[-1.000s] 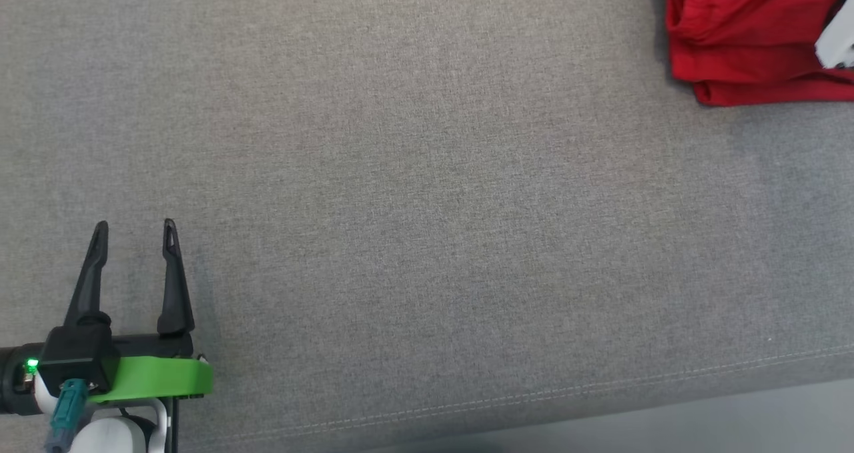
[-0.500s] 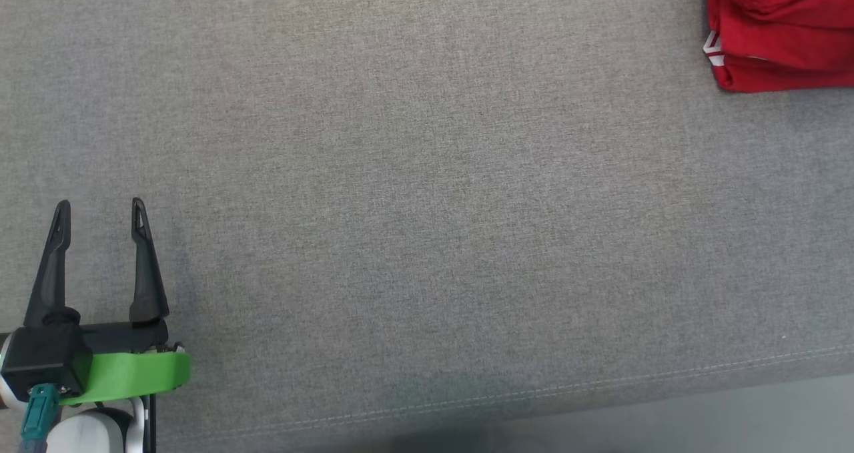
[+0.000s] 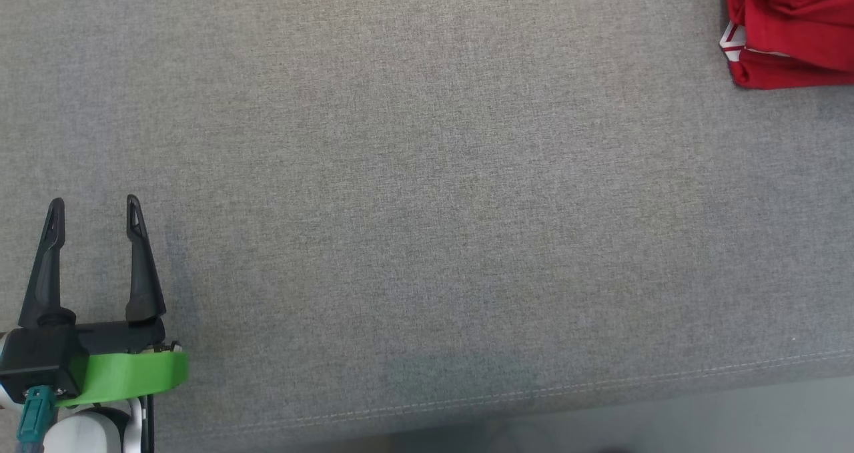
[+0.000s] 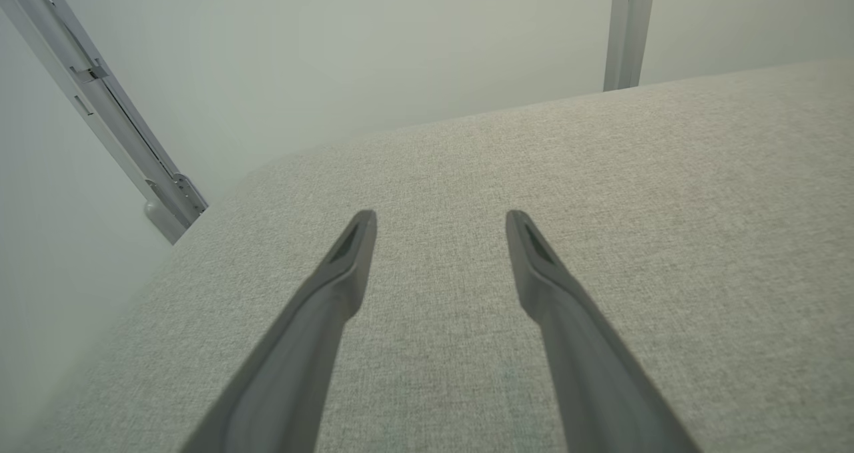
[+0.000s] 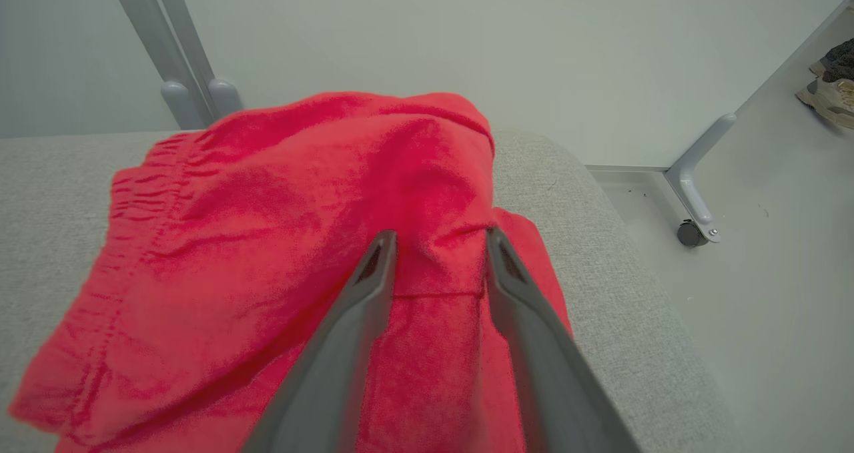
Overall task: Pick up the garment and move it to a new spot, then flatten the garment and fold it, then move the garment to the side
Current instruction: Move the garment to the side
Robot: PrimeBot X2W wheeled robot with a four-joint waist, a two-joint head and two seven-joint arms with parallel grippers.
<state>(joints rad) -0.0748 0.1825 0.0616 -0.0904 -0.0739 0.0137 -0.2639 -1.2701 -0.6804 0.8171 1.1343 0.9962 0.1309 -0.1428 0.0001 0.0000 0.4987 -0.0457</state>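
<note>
Red cloth is the thing to watch: the garment (image 3: 794, 33) lies bunched at the upper right of the head view, cut off by the frame's top and right edges, on the grey fabric-covered counter (image 3: 427, 206). In the right wrist view it sits close to the counter's rounded corner, with bare floor and a caster wheel (image 5: 690, 233) beyond.

The right gripper (image 5: 440, 234) points mostly forward at the garment with its fingers parted by a narrow gap. Red fabric shows between them, and I cannot tell whether any of it is caught on a fingertip. The left gripper (image 3: 95, 201) hangs at the lower left of the head view, spread wide, holding nothing, well apart from the garment.

By the look of it, the move to the side is nearly done, with only the let-go and pull-away left. The risk is in that pull-away. If a crease is snagged on a finger, lifting off would probably tug the layers loose and undo the fold. So near the corner, a sideways drag could also tip the soft, limp cloth over the edge onto the floor. A straight lift with the fingers parted further looks safest.
</note>
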